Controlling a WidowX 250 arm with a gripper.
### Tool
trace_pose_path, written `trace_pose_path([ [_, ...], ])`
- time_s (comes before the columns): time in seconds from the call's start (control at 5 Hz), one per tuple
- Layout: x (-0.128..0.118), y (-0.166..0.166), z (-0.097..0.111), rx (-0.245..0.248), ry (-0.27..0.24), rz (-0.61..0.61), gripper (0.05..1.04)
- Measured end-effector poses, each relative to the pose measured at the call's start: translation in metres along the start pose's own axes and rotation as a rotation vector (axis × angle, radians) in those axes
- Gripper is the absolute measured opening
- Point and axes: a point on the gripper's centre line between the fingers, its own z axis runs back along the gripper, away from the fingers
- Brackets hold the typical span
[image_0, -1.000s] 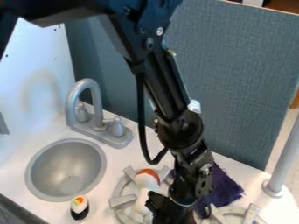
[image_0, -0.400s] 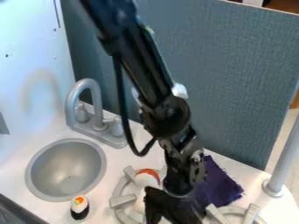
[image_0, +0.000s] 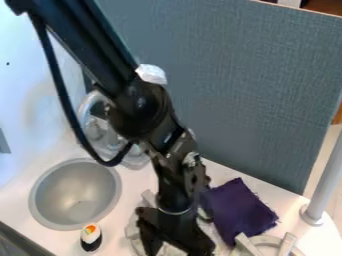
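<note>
The arm (image_0: 139, 107) has swung sinkward, baring more purple cloth (image_0: 239, 207); that puts the gripper (image_0: 175, 249) over the burner (image_0: 133, 232) nearer the sink (image_0: 117, 195) — its fingers spread apart. The cloth lies just beside it on the bench (image_0: 294, 210); the toy sushi (image_0: 91, 238) stands near the sink.

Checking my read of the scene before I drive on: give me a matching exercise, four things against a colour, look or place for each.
Things:
1. Sushi
2. Cloth
3. Sink
4. Gripper

Colour, look or place:
A. Over a burner
B. Round and grey
C. White and black, orange on top
D. Dark purple, lying on the counter

Right pairs: 1-C, 2-D, 3-B, 4-A
</note>
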Motion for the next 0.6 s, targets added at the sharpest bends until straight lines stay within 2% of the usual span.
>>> trace_pose_path([
  [0.2,-0.012,0.022,0.015,0.124,0.032,0.071,1.003],
  [0.4,-0.021,0.06,0.029,0.217,0.028,0.153,1.003],
  [0.6,-0.021,0.093,0.037,0.233,0.02,0.186,1.003],
])
